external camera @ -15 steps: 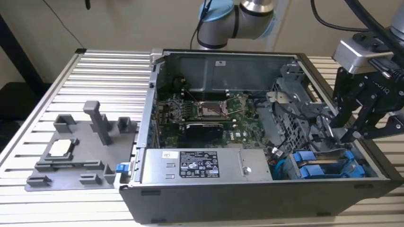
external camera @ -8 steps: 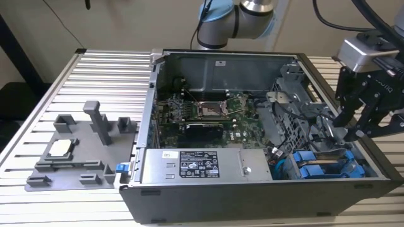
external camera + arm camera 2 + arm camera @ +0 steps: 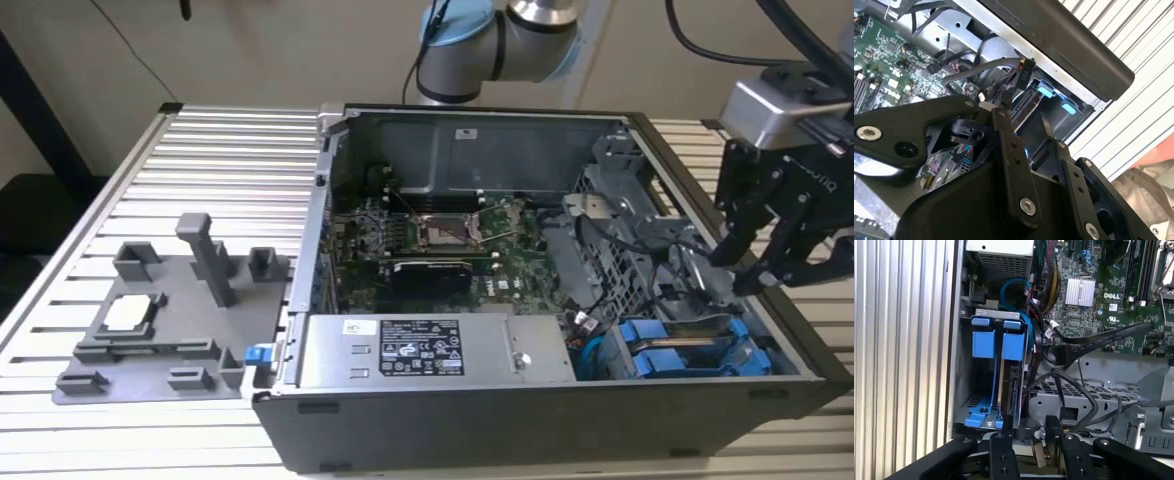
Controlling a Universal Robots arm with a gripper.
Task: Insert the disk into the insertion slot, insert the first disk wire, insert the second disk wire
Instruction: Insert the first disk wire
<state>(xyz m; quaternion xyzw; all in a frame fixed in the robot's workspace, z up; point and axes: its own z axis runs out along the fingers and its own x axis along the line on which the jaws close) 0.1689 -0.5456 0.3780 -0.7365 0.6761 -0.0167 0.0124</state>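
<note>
Gripper point(image 3: 1029, 422) poised just over the open end of the drive cage, fingers point(image 3: 1008, 427) spread with a clear gap and nothing between them; claw open and empty. Directly past the fingertips, in the first wrist view: the disk point(image 3: 1014, 390) stands edge-on inside the insertion slot point(image 3: 996, 315), its blue carrier tab point(image 3: 1013, 346) level with the tab of a neighbouring blue carrier point(image 3: 983, 342). Disk looks fully seated, so I judge step one done. Connector edge of the disk appears bare. Dark cables point(image 3: 1036, 347) loop just beside the cage. In the second wrist view a grey cable ends in a black plug point(image 3: 1023, 75) hanging free near one fingertip, not plugged into anything that I can make out. Both wire insertions therefore appear left to do; gripper has neither wire in hand. Further in: motherboard point(image 3: 441, 240) on the floor of the computer case point(image 3: 534, 430), grey power supply box with white sticker point(image 3: 427, 350) along the near wall. Farthest out, at the exterior view's left, a grey parts fixture point(image 3: 160, 310) sits on the slatted table point(image 3: 227, 150), well apart from the work.
</note>
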